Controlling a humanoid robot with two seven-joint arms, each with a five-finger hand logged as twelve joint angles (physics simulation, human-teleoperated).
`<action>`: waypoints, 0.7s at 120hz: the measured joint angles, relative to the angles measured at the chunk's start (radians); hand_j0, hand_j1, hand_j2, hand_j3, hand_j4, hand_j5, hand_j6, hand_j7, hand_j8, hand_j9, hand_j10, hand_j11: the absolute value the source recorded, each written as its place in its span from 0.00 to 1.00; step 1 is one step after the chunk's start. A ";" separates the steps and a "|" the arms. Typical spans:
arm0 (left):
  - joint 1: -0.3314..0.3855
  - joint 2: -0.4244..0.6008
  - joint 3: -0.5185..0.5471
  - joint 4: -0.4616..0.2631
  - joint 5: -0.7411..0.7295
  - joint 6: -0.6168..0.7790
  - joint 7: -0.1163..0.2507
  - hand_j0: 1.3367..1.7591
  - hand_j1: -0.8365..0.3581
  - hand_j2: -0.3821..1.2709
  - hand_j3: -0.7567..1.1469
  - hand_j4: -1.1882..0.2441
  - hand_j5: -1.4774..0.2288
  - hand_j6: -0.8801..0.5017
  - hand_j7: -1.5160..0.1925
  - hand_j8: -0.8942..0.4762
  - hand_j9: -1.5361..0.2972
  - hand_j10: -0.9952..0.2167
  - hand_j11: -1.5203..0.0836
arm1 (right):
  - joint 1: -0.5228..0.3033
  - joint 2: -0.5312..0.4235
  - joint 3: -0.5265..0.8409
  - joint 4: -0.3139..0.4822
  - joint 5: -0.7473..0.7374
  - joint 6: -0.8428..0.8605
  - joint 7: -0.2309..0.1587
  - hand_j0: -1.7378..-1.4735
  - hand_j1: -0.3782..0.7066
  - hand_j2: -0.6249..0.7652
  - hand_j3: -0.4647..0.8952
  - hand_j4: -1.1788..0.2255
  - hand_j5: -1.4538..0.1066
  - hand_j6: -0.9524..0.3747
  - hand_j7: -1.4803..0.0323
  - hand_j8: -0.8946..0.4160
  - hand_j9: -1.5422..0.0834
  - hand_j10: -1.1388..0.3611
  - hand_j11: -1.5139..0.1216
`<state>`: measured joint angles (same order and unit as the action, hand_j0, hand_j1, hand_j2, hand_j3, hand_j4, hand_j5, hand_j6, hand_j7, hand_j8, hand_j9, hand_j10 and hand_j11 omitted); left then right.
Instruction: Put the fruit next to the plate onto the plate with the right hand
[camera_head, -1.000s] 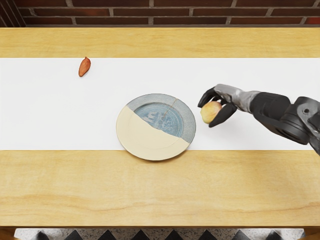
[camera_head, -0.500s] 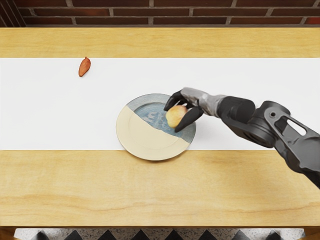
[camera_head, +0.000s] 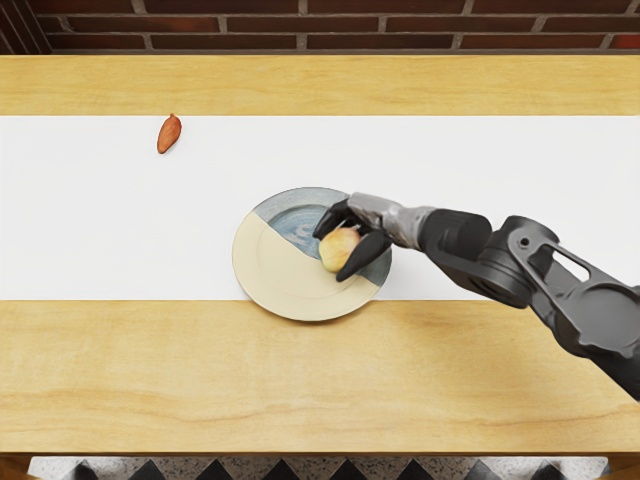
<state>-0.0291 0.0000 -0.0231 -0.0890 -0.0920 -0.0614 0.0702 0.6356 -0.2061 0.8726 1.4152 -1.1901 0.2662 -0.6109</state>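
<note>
A yellow-orange fruit (camera_head: 338, 249) is over the right half of the round blue-and-cream plate (camera_head: 275, 272), low over it or on it; contact is not clear. My right hand (camera_head: 345, 239) is shut on the fruit, dark fingers curled around it above and below. Its arm (camera_head: 520, 270) reaches in from the right edge across the white runner. The left arm is out of view.
A small reddish-orange sweet potato (camera_head: 169, 132) lies on the white runner (camera_head: 120, 220) at the far left. The wooden table (camera_head: 300, 380) extends in front, with a brick wall behind its far edge.
The right hand carried the fruit leftward from beside the plate's right edge to over the plate, then slightly lower and further left. The plate and the sweet potato stayed put.
</note>
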 joint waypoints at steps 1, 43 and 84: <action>0.000 0.000 0.000 0.000 0.000 0.000 0.000 0.76 0.98 0.23 0.40 0.82 0.86 0.63 0.88 0.65 0.83 0.81 0.94 | 0.000 0.000 0.000 0.000 0.000 0.000 0.000 0.31 0.52 0.57 0.34 0.44 0.44 0.41 0.48 0.43 0.48 0.47 0.46; 0.001 0.000 0.000 0.000 0.000 0.000 0.000 0.76 0.98 0.23 0.40 0.82 0.86 0.63 0.88 0.65 0.83 0.81 0.94 | 0.013 -0.020 0.067 0.009 0.065 0.036 0.000 0.30 0.14 0.47 0.34 0.75 0.83 0.64 0.87 0.62 0.85 0.69 0.82; 0.053 0.000 0.004 0.000 0.001 0.001 0.006 0.76 0.98 0.23 0.40 0.82 0.86 0.63 0.88 0.65 0.83 0.81 0.94 | -0.019 -0.389 0.267 -0.034 0.487 0.329 0.000 0.30 0.05 0.45 0.34 0.82 0.91 0.70 0.96 0.67 0.93 0.75 0.91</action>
<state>0.0241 0.0000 -0.0193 -0.0894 -0.0908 -0.0602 0.0762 0.6166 -0.5948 1.1401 1.3811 -0.7029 0.5949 -0.6109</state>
